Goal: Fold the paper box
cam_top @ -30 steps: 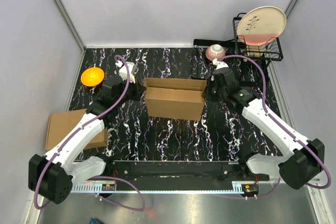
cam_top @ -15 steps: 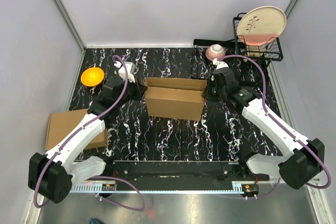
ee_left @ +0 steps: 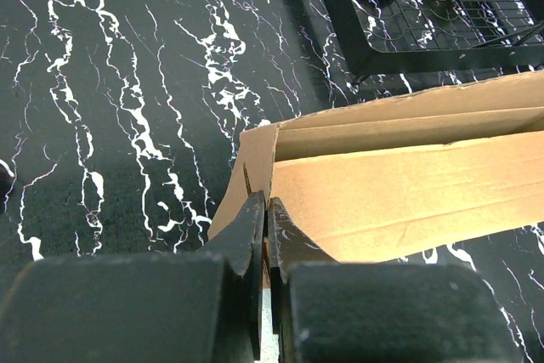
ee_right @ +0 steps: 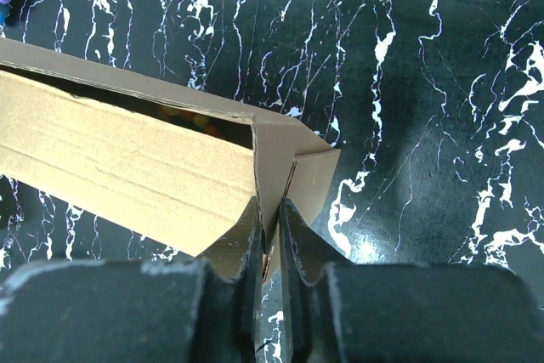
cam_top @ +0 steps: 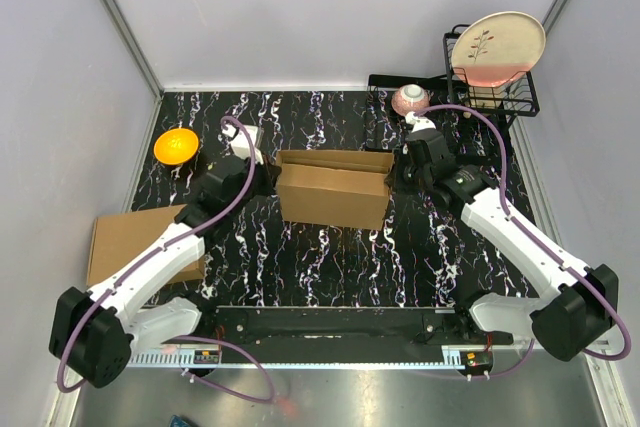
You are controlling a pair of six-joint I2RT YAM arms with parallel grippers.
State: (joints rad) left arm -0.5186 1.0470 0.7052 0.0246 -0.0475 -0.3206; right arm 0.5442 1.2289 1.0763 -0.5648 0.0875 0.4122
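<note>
Left pincer (ee_left: 265, 210): closed to a sliver on the left end of the paper box (cam_top: 335, 192), thin card nipped between the fingers at the near corner.
Right pincer (ee_right: 270, 210): clamped likewise on the right end flap, where it creases away from the front wall.
Box position: mid-bench, long side across, open top up, held between both arms.
Handling, judged: light and fairly stiff corrugated card; bends cleanly along the crease lines, crushes or tears if pinched hard off a crease; dry and not slippery.
Where to hold, judged: end flaps and side tabs near their creases, as now; long walls best left free to swing.
Box contents: interior in shadow; cannot tell whether anything lies inside.
Bench (cam_top: 330, 257): black marbled surface under everything.
Orange bowl (cam_top: 176, 144): far left, well apart from the box; nothing seen in it.
Second carton (cam_top: 130, 242): closed, near left edge, beside the left arm.
Wire rack (cam_top: 520, 102): far right corner, holding a plate (cam_top: 497, 45) on edge.
Wire tray (cam_top: 385, 87): beside the rack, holding a pink bowl (cam_top: 411, 99).
</note>
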